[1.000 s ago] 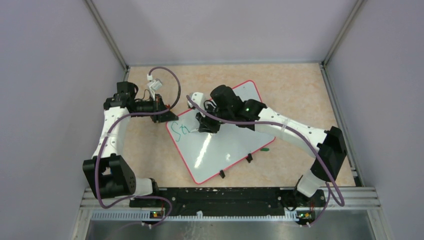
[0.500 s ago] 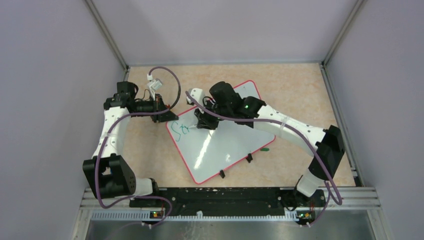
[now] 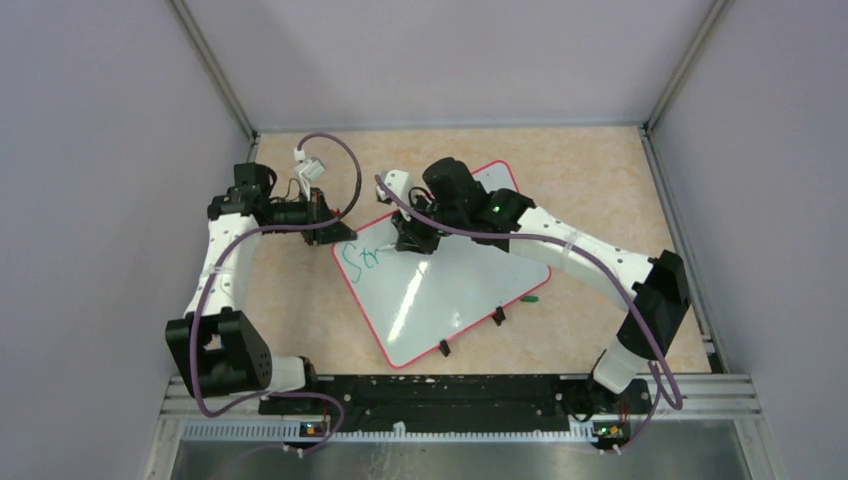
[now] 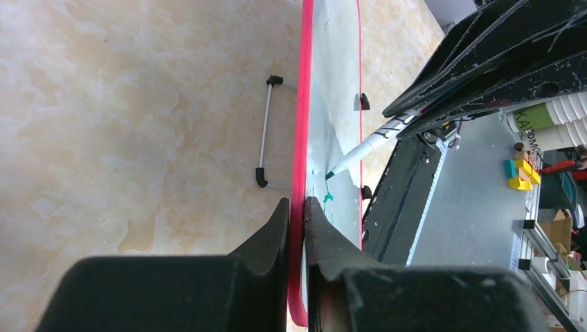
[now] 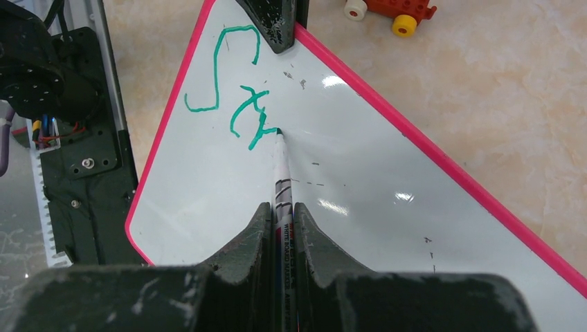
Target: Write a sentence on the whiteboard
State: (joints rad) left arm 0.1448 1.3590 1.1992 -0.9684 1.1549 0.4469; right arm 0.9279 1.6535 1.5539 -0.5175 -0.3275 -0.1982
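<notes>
— On the counter (image 3: 600,190), turned askew between the two arms: whiteboard (image 3: 450,290), glossy white, thin red-pink rim, rounded corners, two small black clips (image 3: 497,316) on the near-right edge.
— Any writing?
— Up by the far-left corner, yes: start of the sentence (image 5: 239,104) in thin green cursive, a tall "S", a "t" and one more stroke just beside it.
— Gripped how?
— Pinched at that same corner by left hand (image 4: 297,207), fingers pressed onto the red rim from both faces. Right hand (image 5: 280,211) clamped around a white marker (image 5: 280,166), green tip touching the board just beside the last stroke.
— And underneath?
— Beige, marbled like stone, matte. Small green piece (image 3: 530,298) resting just off the board's right edge; toy blocks (image 5: 391,10) with yellow and white wheels beyond the far rim.
— Around all that?
— Walled by plain grey-lilac panels (image 3: 100,200) on three sides, metal posts (image 3: 215,75) at the far corners, black rail (image 3: 440,390) along the near edge by the arm bases.
</notes>
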